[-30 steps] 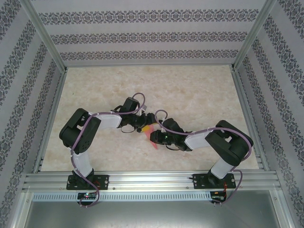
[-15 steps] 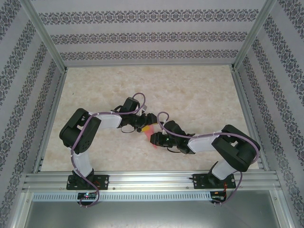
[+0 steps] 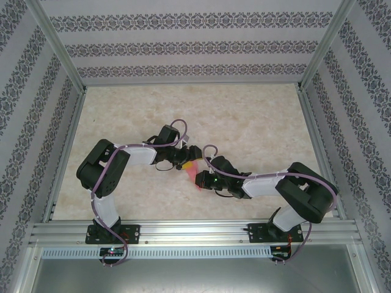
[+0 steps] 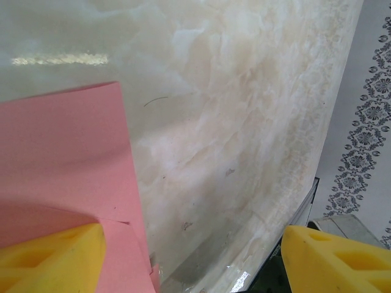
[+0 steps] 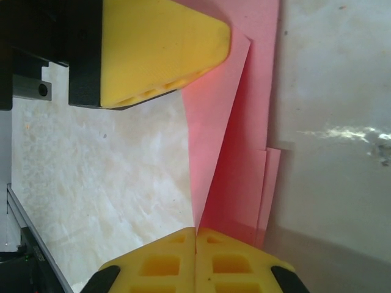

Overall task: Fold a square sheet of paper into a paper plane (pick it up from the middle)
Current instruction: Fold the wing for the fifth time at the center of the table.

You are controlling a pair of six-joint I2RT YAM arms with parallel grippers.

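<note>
— Biggest first: pale marbled table (image 3: 244, 122), boxed in by patterned walls (image 3: 183, 43), with metal rails (image 3: 195, 232) along the near edge?

— Yes. Next the left arm (image 3: 107, 177) and right arm (image 3: 293, 189), both bent inward, wrists almost meeting near the table's middle.

— And the sheet of paper (image 3: 197, 174)?

— Pink, already partly folded, lying on the table right between the two wrists. From the left wrist, flat overlapping layers. From the right wrist, one creased flap standing up over flatter layers beneath.

— Left gripper (image 4: 192, 262)?

— Spread wide, holding nothing. One yellow finger (image 4: 49, 256) over the paper's near corner, the other well off to the side above bare table. Pressing down or just hovering: impossible to tell.

— Right gripper (image 5: 195, 262)?

— Squeezed together, yellow pads (image 5: 159, 262) meeting in a tight seam, pinching the lower end of the raised crease.

— Anything close by?

— The left arm's yellow fingertip, lying over the far part of the paper, opposite the pinch.
</note>
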